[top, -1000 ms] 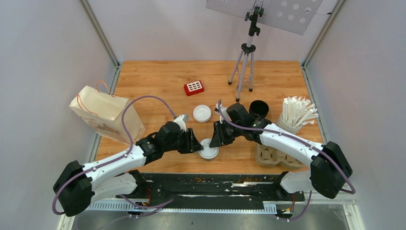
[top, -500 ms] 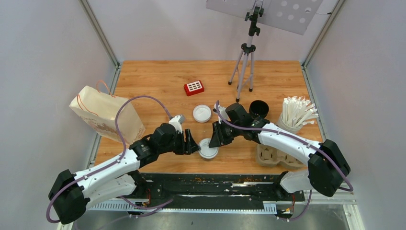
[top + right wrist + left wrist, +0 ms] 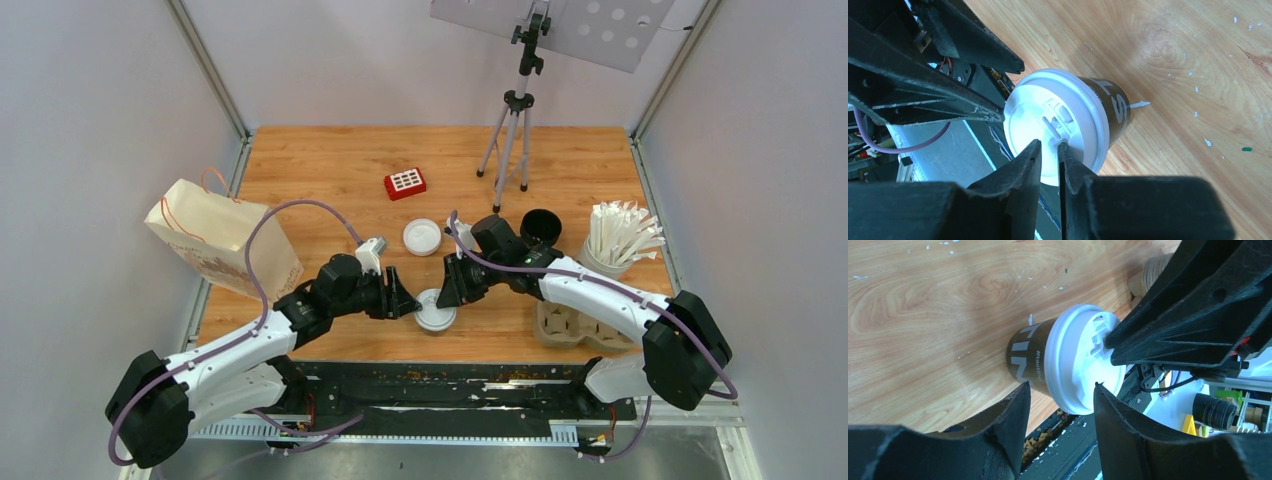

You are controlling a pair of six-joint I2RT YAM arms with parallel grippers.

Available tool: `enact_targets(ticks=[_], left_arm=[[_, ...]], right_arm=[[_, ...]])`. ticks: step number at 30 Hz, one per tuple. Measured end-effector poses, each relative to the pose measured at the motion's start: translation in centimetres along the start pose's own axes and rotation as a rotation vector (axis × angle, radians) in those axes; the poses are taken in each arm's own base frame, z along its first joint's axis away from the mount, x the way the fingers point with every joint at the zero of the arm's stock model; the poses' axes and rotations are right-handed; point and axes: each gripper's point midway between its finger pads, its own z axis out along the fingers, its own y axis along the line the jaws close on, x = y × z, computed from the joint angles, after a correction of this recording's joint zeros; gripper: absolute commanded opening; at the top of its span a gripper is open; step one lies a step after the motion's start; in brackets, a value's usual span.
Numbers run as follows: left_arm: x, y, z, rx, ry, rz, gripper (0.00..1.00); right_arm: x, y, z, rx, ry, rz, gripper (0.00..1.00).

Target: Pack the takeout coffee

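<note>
One lidded black cup [image 3: 436,310] stands upright near the front middle of the counter [image 3: 330,170], its long axis vertical, base down and white lid facing up. Two black cups are counted in all: the second, an open black cup [image 3: 541,227], is set further back to the right. Two lids are counted, one pressed on the cup and one loose white lid [image 3: 422,237] lying flat just behind it. The right tool [image 3: 1049,144] is held nearly together, with its tips on the lid's raised centre; whether anything is pinched there cannot be made out. The left tool [image 3: 1062,386] is spread apart at the cup's left side. Since a second ago the cup has kept its place, while the left arm has been drawn back slightly. One cardboard tray [image 3: 570,325], one cup of straws [image 3: 615,245] and one paper bag [image 3: 225,245] are seen further out.
</note>
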Motion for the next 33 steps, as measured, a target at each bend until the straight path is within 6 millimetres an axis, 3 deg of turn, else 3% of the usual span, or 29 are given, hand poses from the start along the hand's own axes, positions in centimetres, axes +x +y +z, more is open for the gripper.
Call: enact_targets(ticks=[17,33], left_arm=[[0.5,0.9,0.6,0.002,0.019,-0.014,0.41],[0.8,1.3,1.5,-0.005,0.038,-0.033,0.35]], right_arm=[[-0.1,0.0,0.4,-0.016,-0.012,-0.01,0.19],[0.1,-0.1,0.7,-0.04,-0.016,-0.01,0.18]])
